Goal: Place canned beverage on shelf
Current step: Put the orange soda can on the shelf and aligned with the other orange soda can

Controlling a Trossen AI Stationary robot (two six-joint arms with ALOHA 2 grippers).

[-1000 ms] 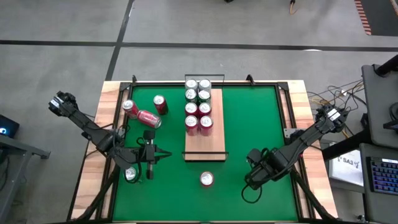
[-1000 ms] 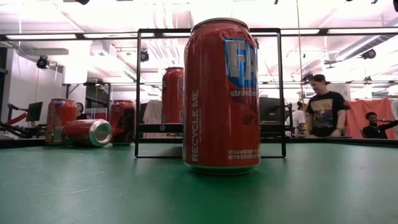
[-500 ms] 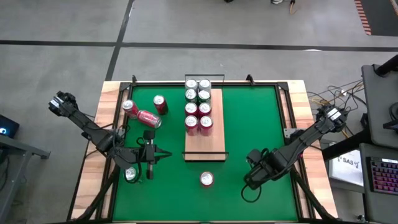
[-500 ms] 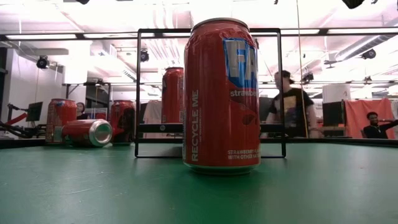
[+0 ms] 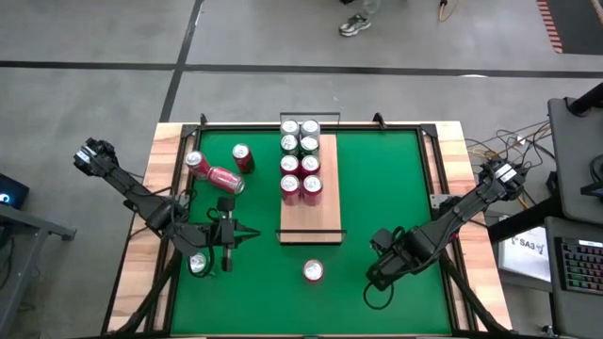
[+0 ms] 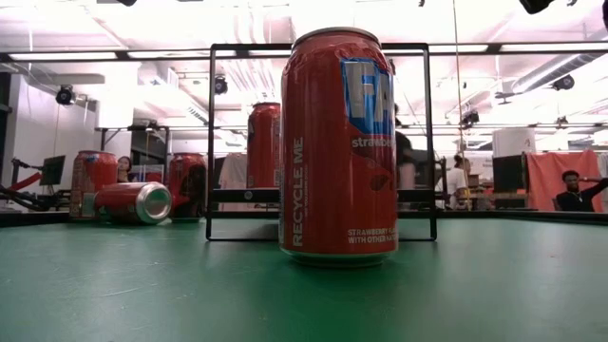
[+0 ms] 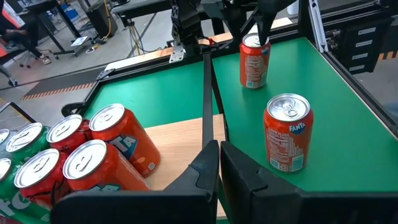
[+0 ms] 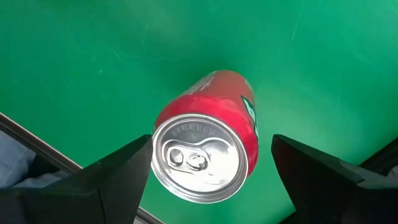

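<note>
Canned beverage [image 8: 202, 146], a red can, stands upright on the green mat [image 5: 377, 179]. The right wrist view looks straight down on its silver top. The right gripper [image 5: 377, 273] hovers over it with fingers [image 8: 106, 177] spread wide on either side, touching nothing.

From above, that arm hides this can. The overhead view shows only where the gripper is, at about 4 o'clock from the mat's centre. The left wrist view confirms the can is there, standing under the right arm's dark fingers.

A second red can [image 5: 313, 271] stands free at 6 o'clock from the shelf [image 5: 311, 218], and at 9 o'clock from the right gripper. In the table-level view it fills the middle, with the shelf's black end rail [image 6: 211, 142] behind it.

The shelf runs from the mat's centre toward 12 o'clock. Eight cans [image 5: 290, 164] stand on its far half in two rows, and its near half is bare wood.

The left gripper [image 5: 252, 234] sits at 9 o'clock from the shelf's near end, fingers pressed together and holding nothing. Another can [image 5: 198, 264] stands beside that arm, at about 8 o'clock.

Three more red cans [image 5: 243, 157] sit near 10 o'clock, one of them lying on its side.
</note>
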